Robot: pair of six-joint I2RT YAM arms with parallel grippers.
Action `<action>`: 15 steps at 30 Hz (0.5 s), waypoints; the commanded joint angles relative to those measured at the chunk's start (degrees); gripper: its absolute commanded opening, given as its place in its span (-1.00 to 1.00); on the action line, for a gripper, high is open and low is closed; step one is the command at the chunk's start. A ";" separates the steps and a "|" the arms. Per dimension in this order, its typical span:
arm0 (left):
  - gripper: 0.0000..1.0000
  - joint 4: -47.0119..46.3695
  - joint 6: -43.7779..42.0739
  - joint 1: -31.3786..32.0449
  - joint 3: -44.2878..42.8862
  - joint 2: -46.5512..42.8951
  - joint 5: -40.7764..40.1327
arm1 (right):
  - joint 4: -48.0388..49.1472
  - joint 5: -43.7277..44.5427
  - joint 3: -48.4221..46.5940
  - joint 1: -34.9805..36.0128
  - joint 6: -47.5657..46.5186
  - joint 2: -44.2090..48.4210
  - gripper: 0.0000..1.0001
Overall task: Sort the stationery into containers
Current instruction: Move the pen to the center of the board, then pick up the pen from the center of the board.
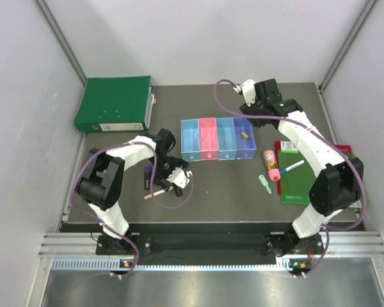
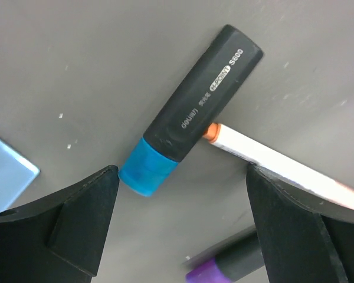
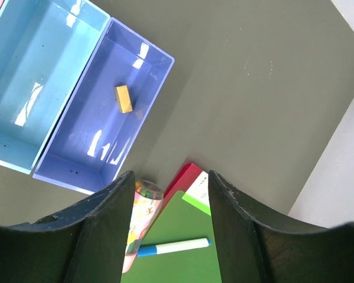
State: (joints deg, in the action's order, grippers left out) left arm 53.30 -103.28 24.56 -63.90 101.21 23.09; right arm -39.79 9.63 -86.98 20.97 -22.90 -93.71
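Highlighter (image 2: 189,112), stubby barrel of matte black plastic with rounded edges and a translucent blue end. White print along the barrel reads "S600" beside a boxed word ending in "POINT"; the other lettering is inverted and not legible. It lies flat on the matte grey table (image 2: 76,59), slanting from upper right to centre of the left wrist view, with the blue end just beside the lower-left finger of the left gripper (image 2: 183,177). That gripper's black fingers stand wide apart and hold nothing. Slim white pen (image 2: 271,159) with an orange tip, which lies against or just short of the highlighter's side, cannot tell which. Dark marker (image 2: 224,268) with a purple band, blurred, at the bottom edge. Four open rectangular bins of glossy plastic sit in a row at the centre of the top view: light blue bin (image 1: 191,142), pink bin (image 1: 208,139), second blue bin (image 1: 226,139) and periwinkle bin (image 3: 94,135), the last holding a small yellow eraser (image 3: 124,98). Right gripper (image 3: 168,183), fingers moderately parted and empty, sits at the bottom of its wrist view above a green notebook (image 3: 177,221). On the notebook lies a white pen with blue cap (image 3: 174,246), and a patterned tube (image 3: 143,212) lies alongside. Green binder (image 1: 115,102) at upper left of the top view.
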 commanded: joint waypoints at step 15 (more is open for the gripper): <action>0.81 -2.25 31.83 1.64 -8.53 -15.15 2.93 | 1.82 -0.75 1.46 -0.05 1.54 8.45 0.05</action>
State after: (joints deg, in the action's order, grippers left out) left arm 45.17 -78.37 25.78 -71.48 92.18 23.33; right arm -39.46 9.45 -85.76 20.97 -22.35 -89.71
